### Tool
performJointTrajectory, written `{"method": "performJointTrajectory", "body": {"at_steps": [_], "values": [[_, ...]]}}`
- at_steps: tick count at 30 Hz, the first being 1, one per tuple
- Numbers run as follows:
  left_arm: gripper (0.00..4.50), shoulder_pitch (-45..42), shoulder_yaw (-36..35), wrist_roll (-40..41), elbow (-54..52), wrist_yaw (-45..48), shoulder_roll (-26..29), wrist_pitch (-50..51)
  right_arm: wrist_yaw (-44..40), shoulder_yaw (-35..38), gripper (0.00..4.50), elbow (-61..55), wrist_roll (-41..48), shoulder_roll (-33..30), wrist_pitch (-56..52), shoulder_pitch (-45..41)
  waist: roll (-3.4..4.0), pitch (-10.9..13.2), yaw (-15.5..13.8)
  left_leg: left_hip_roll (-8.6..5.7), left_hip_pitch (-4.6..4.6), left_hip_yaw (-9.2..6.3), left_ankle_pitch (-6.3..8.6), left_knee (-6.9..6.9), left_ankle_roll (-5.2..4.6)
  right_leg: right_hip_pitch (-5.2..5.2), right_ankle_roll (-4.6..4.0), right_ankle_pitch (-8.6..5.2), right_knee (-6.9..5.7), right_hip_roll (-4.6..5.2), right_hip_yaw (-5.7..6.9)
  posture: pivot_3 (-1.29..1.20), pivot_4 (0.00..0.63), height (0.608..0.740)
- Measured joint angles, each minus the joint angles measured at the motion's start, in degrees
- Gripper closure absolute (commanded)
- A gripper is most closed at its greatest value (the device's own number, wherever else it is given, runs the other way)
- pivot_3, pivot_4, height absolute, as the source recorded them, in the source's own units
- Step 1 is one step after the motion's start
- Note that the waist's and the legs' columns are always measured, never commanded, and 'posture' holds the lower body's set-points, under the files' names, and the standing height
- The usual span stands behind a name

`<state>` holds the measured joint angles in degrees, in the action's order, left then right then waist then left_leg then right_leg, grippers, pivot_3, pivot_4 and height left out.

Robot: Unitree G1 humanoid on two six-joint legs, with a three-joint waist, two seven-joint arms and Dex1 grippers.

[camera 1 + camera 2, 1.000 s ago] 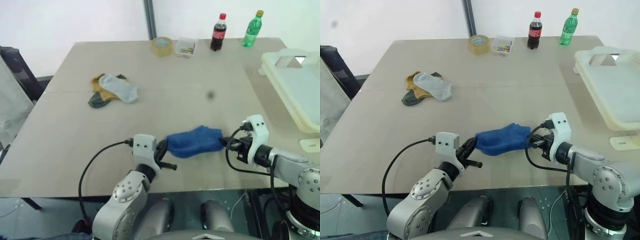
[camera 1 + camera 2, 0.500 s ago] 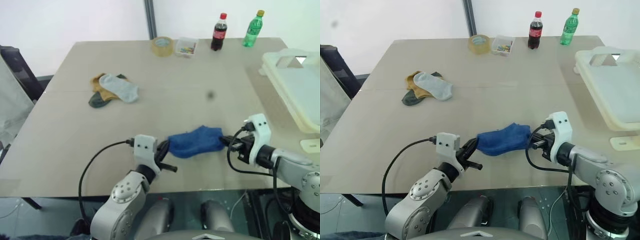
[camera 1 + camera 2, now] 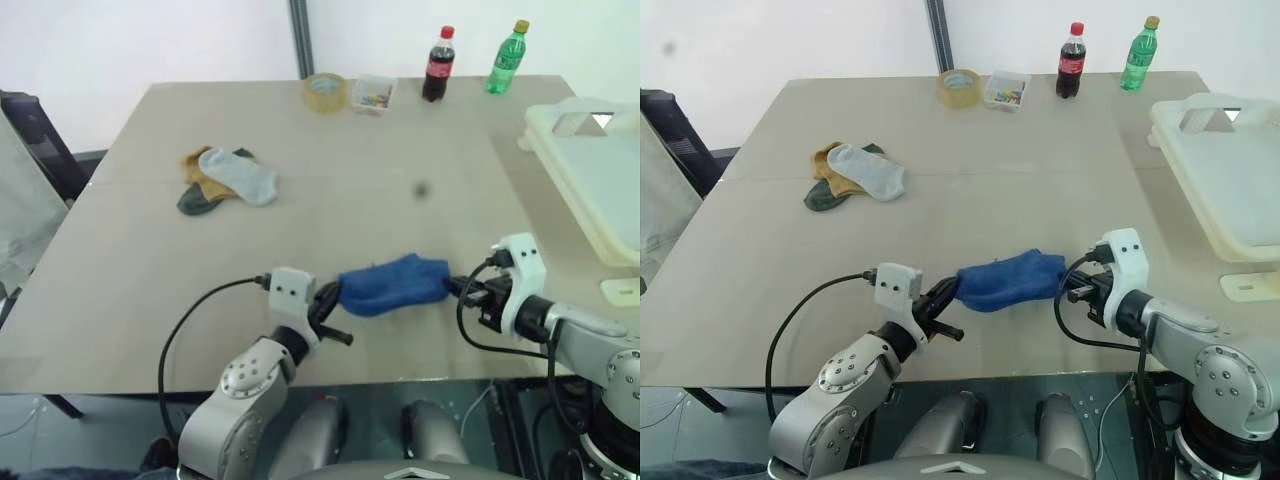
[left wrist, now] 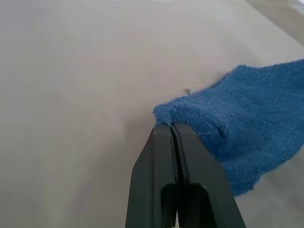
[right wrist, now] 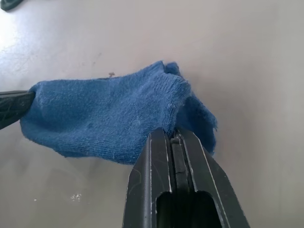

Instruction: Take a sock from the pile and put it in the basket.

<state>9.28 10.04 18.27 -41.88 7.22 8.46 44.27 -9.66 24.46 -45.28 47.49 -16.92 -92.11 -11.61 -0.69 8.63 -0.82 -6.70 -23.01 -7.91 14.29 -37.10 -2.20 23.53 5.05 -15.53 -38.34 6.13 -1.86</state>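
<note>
blue sock [image 3: 393, 284] hangs stretched between both tools — left tool [image 3: 333, 300] and right tool [image 3: 452, 287] each clamped on one end.

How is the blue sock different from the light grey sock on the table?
The blue sock is held between the left claw and the right claw, both shut on it; the light grey sock lies untouched. The blue sock is alone near the front edge; the light grey sock rests on the pile, farther back on the left. Both are short ankle socks.

Blue sock [image 3: 392, 284] stretched above the table (pile [image 3: 226, 178] far-left, basket [image 3: 597, 170] right).
</note>
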Motion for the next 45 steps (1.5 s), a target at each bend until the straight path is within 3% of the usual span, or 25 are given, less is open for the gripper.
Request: {"method": "performJointTrajectory", "body": {"at_steps": [26, 32, 34, 35, 39, 42, 45], "values": [[4.49, -0.6, 1.23, -1.23, 3.3, 0.01, -0.11, -3.2, -0.3, -1.26, 4.5, 0.02, -3.52, 0.16, 0.51, -0.19, 0.0, 0.0, 0.0, 0.0, 0.0, -0.02, 0.0, 0.01, 0.01, 0.0, 0.0, 0.0, 0.02, 0.0, 0.02, 0.0, 0.15, 0.74], [4.5, -2.1, 1.31, -1.57, 6.47, -0.02, 0.01, -3.02, -2.4, -3.78, 2.41, -0.27, -4.9, -6.04, 4.19, 3.05, 0.01, 0.0, -0.1, -0.01, 0.0, -0.03, 0.0, 0.0, 0.0, -0.01, 0.0, 0.0, 0.04, 0.01, 0.07, 0.0, 0.15, 0.74], [4.5, -2.75, 1.27, -2.29, 7.6, -0.03, 0.03, -3.08, -4.25, -6.72, 2.41, -0.44, -7.25, -13.5, 8.66, 5.77, -0.01, 0.01, -0.1, -0.03, -0.01, -0.04, -0.02, -0.01, 0.03, -0.03, 0.01, 0.0, 0.1, 0.03, 0.1, 0.0, 0.15, 0.74], [4.5, -2.79, 1.23, -2.39, 7.72, -0.03, 0.03, -3.13, -4.66, -6.81, 2.41, -0.45, -7.71, -14.35, 9.61, 5.91, -0.03, 0.02, -0.02, -0.03, -0.01, -0.04, -0.03, 0.0, 0.04, -0.04, 0.01, 0.0, 0.1, 0.03, 0.1, 0.0, 0.15, 0.74], [4.5, -3.87, 1.25, -2.81, 8.58, 0.03, 0.03, -3.28, -9.31, -9.11, 2.41, -0.95, -10.26, -15.27, 23.59, 4.77, -0.03, 0.03, 0.14, 0.13, 0.04, -0.02, -0.02, 0.0, 0.03, -0.1, 0.02, 0.0, 0.1, -0.09, 0.11, 0.0, 0.15, 0.74], [4.5, -4.25, 1.29, -2.98, 9.12, 0.14, 0.01, -3.44, -12.42, -17.3, 2.41, 1.55, -16.49, -16.17, 36.7, 3.03, -0.06, 0.04, 0.05, 0.13, 0.14, -0.07, -0.13, -0.01, 0.21, -0.29, 0.03, 0.0, 0.22, -0.09, 0.2, 0.0, 0.15, 0.74], [4.5, -4.43, 1.41, -3.04, 9.4, 0.53, 0.1, -3.61, -15.02, -24.1, 2.41, 6.11, -19.63, -15.07, 42.98, 2.25, -0.07, 0.05, 0.02, 0.12, 0.15, -0.14, -0.13, -0.01, 0.22, -0.35, 0.03, 0.0, 0.35, -0.09, 0.27, 0.0, 0.15, 0.74]]}}
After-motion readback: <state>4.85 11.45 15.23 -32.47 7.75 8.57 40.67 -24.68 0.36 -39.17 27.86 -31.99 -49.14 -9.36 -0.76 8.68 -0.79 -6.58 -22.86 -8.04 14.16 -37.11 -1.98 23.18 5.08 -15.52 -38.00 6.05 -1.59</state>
